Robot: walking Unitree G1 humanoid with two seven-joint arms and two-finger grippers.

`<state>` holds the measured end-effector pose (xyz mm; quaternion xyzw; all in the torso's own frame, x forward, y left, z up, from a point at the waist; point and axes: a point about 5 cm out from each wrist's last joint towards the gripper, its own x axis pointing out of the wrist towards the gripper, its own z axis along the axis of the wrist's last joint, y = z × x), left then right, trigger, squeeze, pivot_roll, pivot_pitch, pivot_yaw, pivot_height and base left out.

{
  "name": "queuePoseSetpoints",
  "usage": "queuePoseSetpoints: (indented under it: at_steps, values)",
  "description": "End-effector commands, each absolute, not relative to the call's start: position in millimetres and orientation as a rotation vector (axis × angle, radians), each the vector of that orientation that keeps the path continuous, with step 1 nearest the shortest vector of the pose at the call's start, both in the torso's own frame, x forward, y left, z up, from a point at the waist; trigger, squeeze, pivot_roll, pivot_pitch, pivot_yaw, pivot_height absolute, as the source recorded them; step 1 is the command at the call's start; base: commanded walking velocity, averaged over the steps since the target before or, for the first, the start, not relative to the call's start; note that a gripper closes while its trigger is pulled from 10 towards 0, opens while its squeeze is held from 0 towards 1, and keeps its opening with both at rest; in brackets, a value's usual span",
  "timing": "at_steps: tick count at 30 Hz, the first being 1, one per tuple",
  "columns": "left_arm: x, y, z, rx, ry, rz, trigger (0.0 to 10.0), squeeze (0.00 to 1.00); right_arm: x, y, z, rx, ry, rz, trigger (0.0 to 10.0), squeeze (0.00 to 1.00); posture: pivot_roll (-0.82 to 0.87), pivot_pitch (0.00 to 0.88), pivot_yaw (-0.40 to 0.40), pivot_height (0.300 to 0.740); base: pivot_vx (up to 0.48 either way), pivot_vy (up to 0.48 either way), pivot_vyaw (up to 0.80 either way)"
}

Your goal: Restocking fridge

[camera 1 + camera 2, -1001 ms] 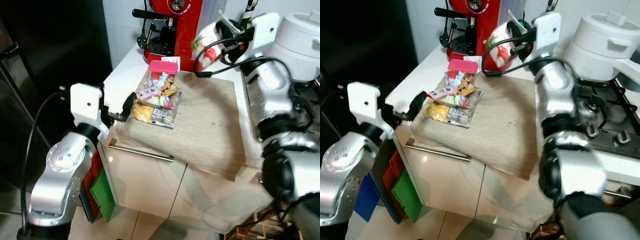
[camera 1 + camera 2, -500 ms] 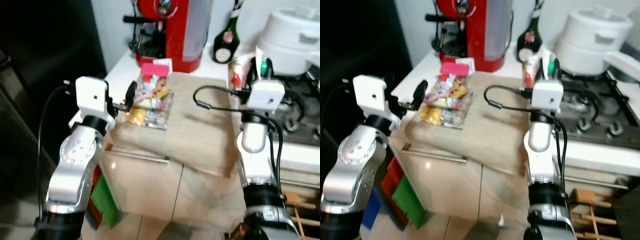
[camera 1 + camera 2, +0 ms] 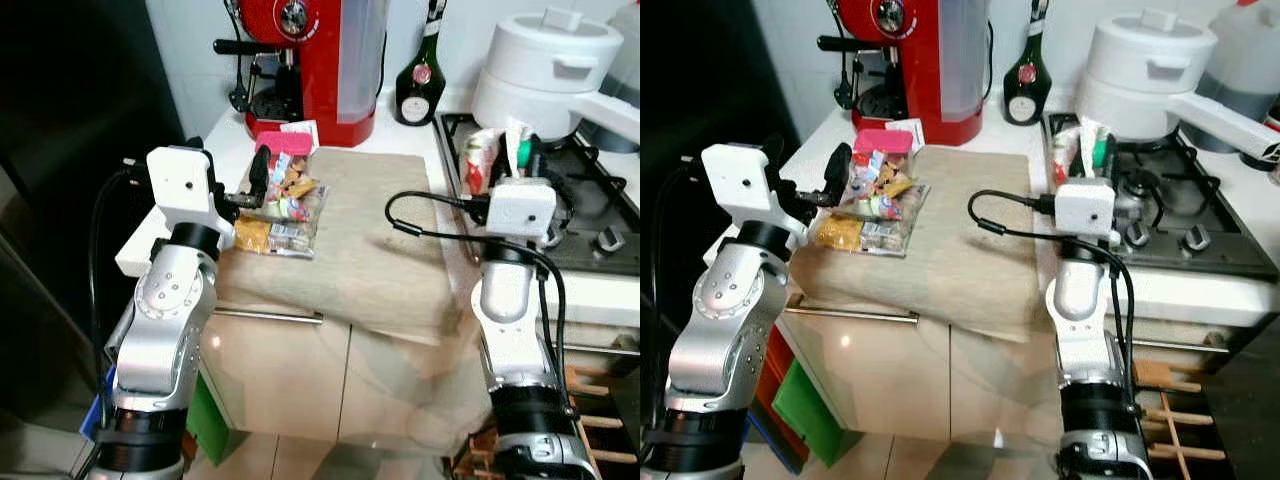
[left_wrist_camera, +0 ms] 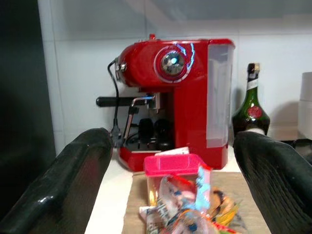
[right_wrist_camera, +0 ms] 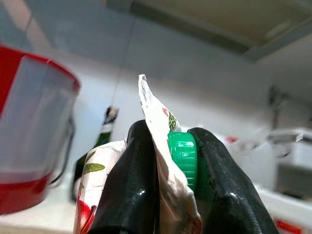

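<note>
Between the right end effector (image 5: 168, 195) fingers, a carton with a green cap (image 5: 183, 158) is clamped at its folded top, held upright above the stove edge (image 3: 470, 190) beside the table (image 3: 380, 250). Left end effector (image 3: 255, 185) is spread wide, empty, just beside the snack bag (image 3: 285, 200) lying on the table's back-left part. Carton looks light-to-medium, walls soft and crushable; gripping at the cap ridge is the stiffer hold. Bag is crinkly, slippery, loose contents; best pinched at an edge. Red coffee machine (image 3: 315, 60) and bottle (image 3: 413, 70) stand behind.
</note>
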<state>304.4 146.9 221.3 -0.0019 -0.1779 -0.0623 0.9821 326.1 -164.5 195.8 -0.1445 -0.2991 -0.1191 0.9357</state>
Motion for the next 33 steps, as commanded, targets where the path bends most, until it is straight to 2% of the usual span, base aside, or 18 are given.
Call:
queuePoseSetpoints:
  at_steps: [1, 7, 33]
  values:
    - [306.8, 150.4, 225.9, 0.001, -0.377, -0.107, 10.0, 0.0, 330.0, -161.1, 191.0, -0.277, -0.564, -0.211, 0.0, 0.0, -0.07, 0.0, 0.028, 0.74, -0.285, 0.0, 0.0]
    - [309.3, 149.0, 225.2, -0.003, -0.382, -0.114, 10.0, 0.0, 332.8, -156.8, 183.7, -0.282, -0.509, -0.147, 0.0, 0.0, -0.07, 0.0, 0.02, 0.74, -0.304, 0.0, 0.0]
    - [310.9, 146.0, 222.0, 0.005, -0.374, -0.159, 10.0, 0.0, 332.6, -158.6, 170.0, -0.296, -0.432, -0.099, 0.0, 0.0, -0.08, 0.0, 0.033, 0.74, -0.305, 0.0, 0.0]
